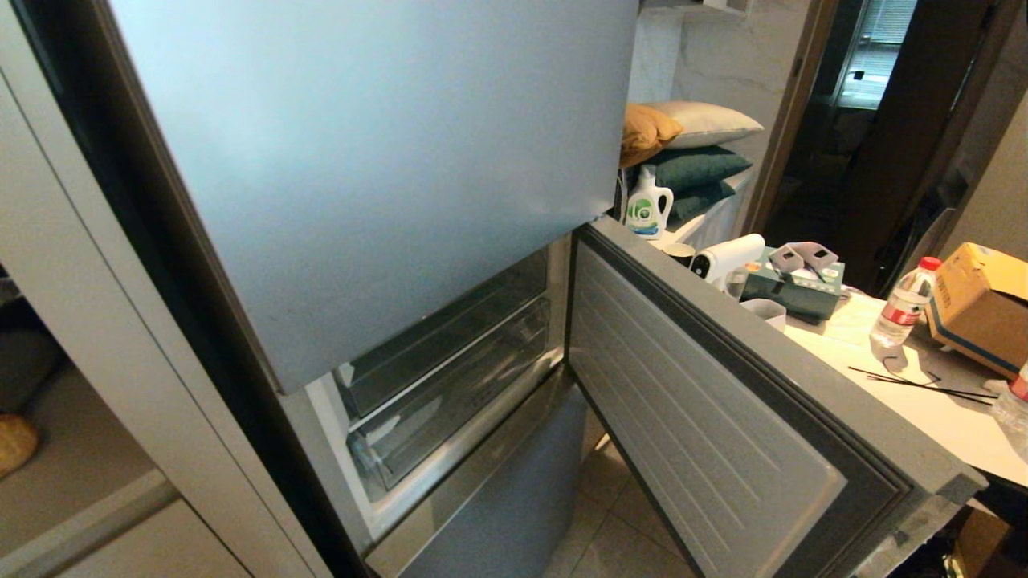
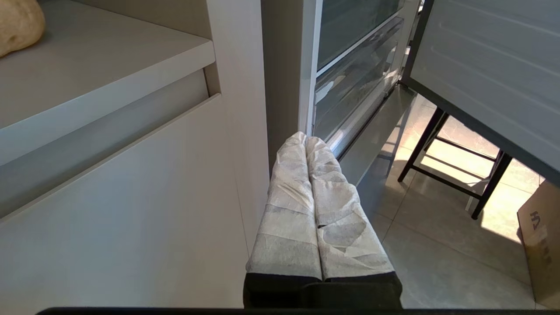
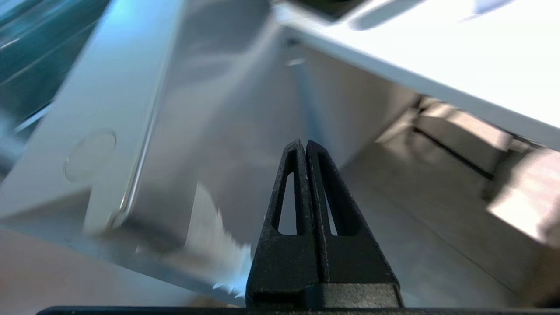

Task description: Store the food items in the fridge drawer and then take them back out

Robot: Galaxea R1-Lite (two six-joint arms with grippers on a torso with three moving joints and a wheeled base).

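Note:
The silver-grey fridge stands with its middle door [image 1: 723, 417] swung open to the right. Inside, the clear fridge drawer [image 1: 466, 393] sits pushed in under another clear bin; the left wrist view shows it too [image 2: 356, 83]. A tan potato [image 1: 14, 441] lies on the grey cabinet shelf left of the fridge, apart from both arms, and appears again in the left wrist view [image 2: 19, 24]. My left gripper [image 2: 306, 139], wrapped in white cloth, is shut and empty, low beside the cabinet. My right gripper [image 3: 305, 144] is shut and empty, near the free end of the open door's outer face, between the door and the white table. Neither arm shows in the head view.
Right of the open door is a white table [image 1: 923, 401] with a water bottle [image 1: 903, 303], a cardboard box [image 1: 980, 305] and black chopsticks. A detergent bottle [image 1: 649, 205] and cushions lie behind. Black table legs [image 2: 437, 144] and a carton [image 2: 540, 249] stand on the tiled floor.

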